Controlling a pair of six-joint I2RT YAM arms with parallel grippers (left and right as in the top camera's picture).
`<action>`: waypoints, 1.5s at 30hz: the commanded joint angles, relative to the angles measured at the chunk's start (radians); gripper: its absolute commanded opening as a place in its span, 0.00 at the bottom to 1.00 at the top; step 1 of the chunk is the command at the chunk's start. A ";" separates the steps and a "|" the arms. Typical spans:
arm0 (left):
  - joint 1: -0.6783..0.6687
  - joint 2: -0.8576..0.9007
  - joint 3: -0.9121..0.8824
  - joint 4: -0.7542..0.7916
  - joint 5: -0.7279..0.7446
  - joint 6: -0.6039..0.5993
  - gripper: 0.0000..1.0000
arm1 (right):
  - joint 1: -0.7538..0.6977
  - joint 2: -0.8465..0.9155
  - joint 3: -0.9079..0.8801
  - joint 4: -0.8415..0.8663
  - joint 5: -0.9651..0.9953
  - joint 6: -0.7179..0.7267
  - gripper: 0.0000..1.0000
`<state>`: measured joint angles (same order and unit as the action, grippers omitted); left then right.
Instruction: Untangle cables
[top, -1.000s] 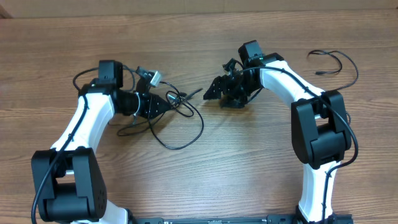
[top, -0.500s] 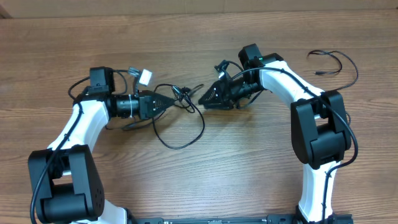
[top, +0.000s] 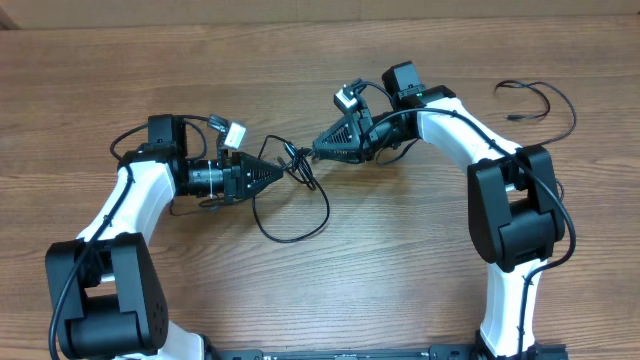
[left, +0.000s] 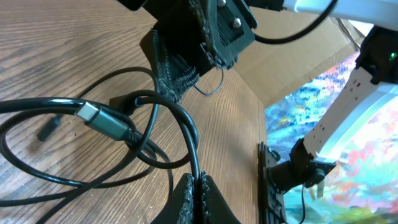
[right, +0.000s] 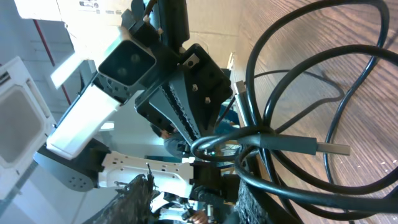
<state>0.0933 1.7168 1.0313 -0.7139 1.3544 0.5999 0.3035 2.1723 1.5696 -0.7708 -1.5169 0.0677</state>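
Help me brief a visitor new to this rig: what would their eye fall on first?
Two white arms meet nose to nose mid-table. The left gripper is pinched shut on a strand and the right gripper has its jaws apart, both at a tangle of black cables. A lone cable lies apart at the far right of the wooden table.

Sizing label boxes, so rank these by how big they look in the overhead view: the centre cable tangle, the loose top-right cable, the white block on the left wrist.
1. cable tangle, the widest spread
2. loose cable, a smaller arc
3. white block, clearly the smallest
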 joint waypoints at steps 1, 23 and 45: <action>-0.003 -0.017 -0.002 -0.016 0.022 0.109 0.04 | 0.013 -0.003 0.000 0.011 -0.021 0.148 0.44; -0.022 -0.017 -0.002 -0.047 -0.127 0.164 0.04 | 0.092 -0.003 0.000 0.090 0.129 0.335 0.48; -0.023 -0.017 -0.002 -0.198 -0.267 0.216 0.04 | 0.094 -0.003 0.000 0.160 0.327 0.376 0.04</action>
<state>0.0780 1.7168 1.0317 -0.8856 1.1423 0.7898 0.4057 2.1723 1.5688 -0.6209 -1.2530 0.4519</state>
